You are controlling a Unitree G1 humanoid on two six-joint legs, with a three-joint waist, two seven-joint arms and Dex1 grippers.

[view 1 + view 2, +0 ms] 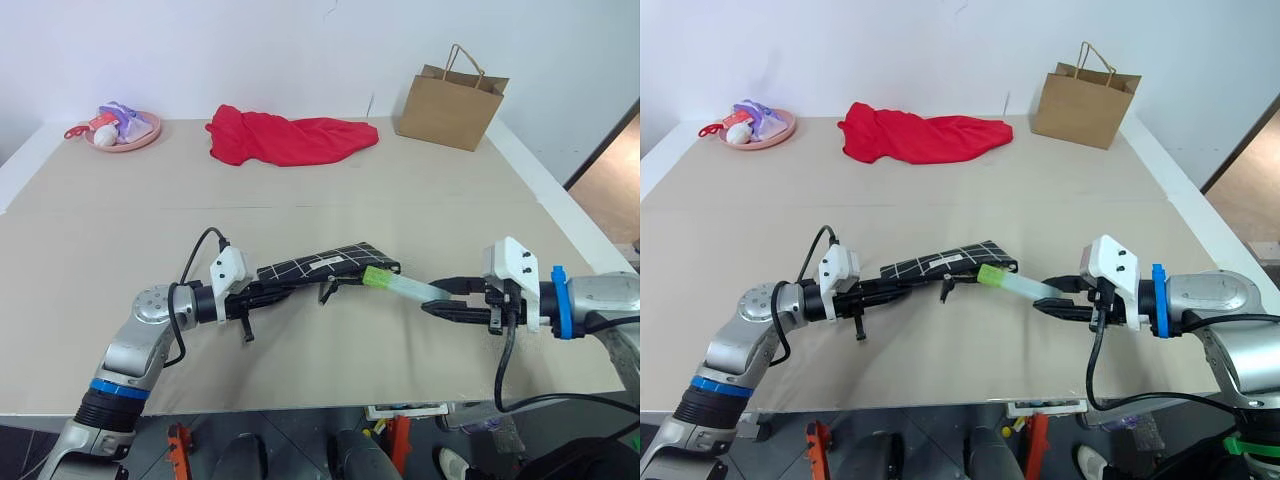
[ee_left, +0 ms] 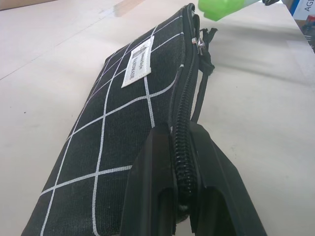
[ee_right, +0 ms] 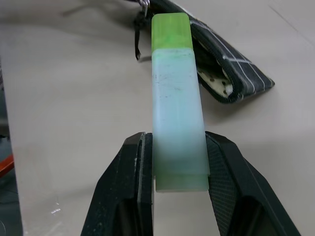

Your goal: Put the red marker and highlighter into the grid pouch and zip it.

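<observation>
Near the front edge of the table (image 1: 90, 280), the left gripper (image 2: 179, 169) is closed tight on the zipper edge of the grid pouch (image 1: 325, 265), holding it off the surface. The right gripper (image 3: 179, 164) clamps the pale body of the highlighter (image 1: 400, 285), its lime cap pointing at the open end of the pouch, touching it or just beside. At the far edge lie a red cloth (image 1: 285, 138), a brown paper bag (image 1: 450, 105) and a pink plate (image 1: 125, 135). The red marker is perhaps already inside the pouch; I cannot tell.
</observation>
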